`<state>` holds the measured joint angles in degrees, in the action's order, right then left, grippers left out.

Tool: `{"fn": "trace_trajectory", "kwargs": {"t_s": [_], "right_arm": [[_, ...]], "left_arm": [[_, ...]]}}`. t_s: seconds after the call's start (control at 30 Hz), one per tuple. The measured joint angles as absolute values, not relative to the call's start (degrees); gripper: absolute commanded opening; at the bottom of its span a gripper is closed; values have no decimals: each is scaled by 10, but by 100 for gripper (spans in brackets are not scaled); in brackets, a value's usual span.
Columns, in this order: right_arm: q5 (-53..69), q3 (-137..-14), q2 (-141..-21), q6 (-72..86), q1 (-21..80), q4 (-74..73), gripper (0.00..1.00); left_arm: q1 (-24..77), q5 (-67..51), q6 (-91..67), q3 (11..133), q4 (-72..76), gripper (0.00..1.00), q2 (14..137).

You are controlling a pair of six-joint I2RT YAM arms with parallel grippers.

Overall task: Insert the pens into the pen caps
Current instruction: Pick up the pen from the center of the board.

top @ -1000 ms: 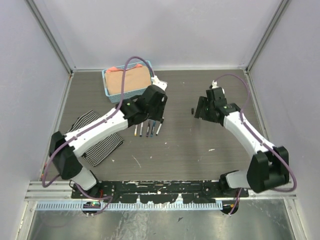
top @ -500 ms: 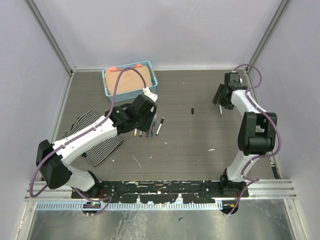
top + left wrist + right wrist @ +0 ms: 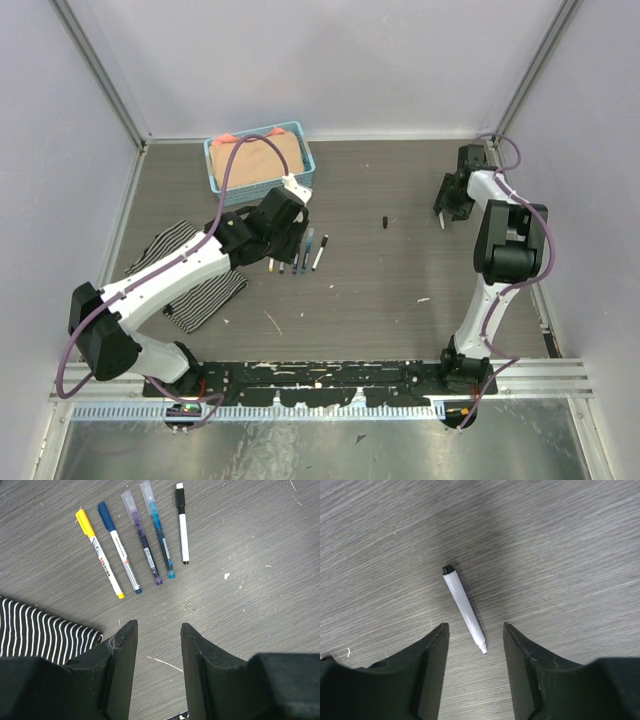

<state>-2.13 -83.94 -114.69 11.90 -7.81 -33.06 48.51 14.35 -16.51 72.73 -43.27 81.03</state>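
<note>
Since a second ago the right arm has swung from the middle of the worktop (image 3: 380, 290) out to its far right edge. The left arm has drawn back only a little toward the near side, still hiding part of the row of pens (image 3: 145, 540) from above.

The right fingers (image 3: 430, 670) stand spread above a white pen (image 3: 464, 607). It lies flat on the worktop with no cap, its dark end away from the wrist camera and its pale tip toward it. In that view the tip end falls in the gap between the fingers, and neither finger touches it. From above, the white pen shows just beside the right fingers, close to the right wall. A black cap (image 3: 385, 220) lies alone on the worktop, well apart from the white pen, between it and the row.

The left fingers (image 3: 122, 665) are also spread, with nothing between them, and they hover on the near side of the row. Its five pens lie side by side, almost parallel, and each wears a cap. One cap is yellow and one is blue. A purple pen and a teal pen have clear caps, and a white pen has a black cap.

A striped cloth (image 3: 35, 630) lies just beside the left fingers. A blue basket (image 3: 212, 165) holding tan fabric sits at the far side, beyond the left arm.
</note>
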Motion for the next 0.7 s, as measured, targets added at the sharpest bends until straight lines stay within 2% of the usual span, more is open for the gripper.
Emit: {"fn": "trace_trajectory", "kwargs": {"t_s": [0.23,0.53,0.7], "right_arm": [[-18,-860,-1158,109,-76,-342,42],[-11,-864,-1178,104,-76,-359,36],[-9,-864,-1183,101,-76,-361,29]], "left_arm": [[484,138,-165,727,-433,47,810],[480,133,-165,727,-434,47,810],[479,128,-163,727,-435,47,810]]}}
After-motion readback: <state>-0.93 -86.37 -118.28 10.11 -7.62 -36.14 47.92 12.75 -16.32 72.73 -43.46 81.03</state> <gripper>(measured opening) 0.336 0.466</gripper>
